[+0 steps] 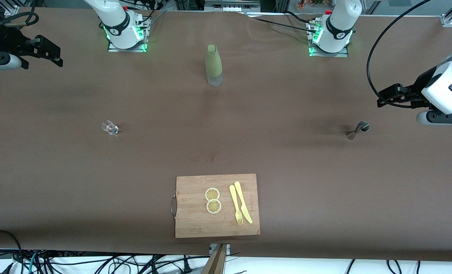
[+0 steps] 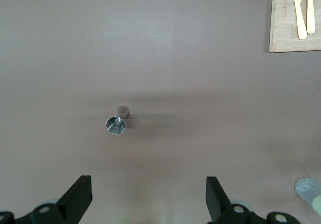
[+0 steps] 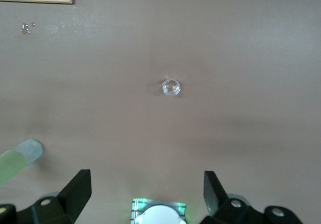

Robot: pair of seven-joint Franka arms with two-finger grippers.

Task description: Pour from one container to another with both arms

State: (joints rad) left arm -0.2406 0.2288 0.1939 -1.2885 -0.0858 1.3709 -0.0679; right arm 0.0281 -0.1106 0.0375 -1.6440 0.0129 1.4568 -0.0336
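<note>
A green bottle (image 1: 214,64) with a clear base stands upright mid-table between the two arm bases. A small clear glass (image 1: 109,127) (image 3: 171,87) sits toward the right arm's end. A metal jigger (image 1: 357,130) (image 2: 116,123) stands toward the left arm's end. My left gripper (image 1: 382,98) (image 2: 148,184) hangs open over the table edge at its end, apart from the jigger and holding nothing. My right gripper (image 1: 56,55) (image 3: 146,176) hangs open over its end of the table, also with nothing in it, well away from the glass.
A wooden cutting board (image 1: 195,213) lies near the front camera, carrying two lemon slices (image 1: 213,200) and a yellow fork and knife (image 1: 240,207). Small specks (image 1: 210,159) mark the cloth between the board and the bottle. Cables run along the table's edges.
</note>
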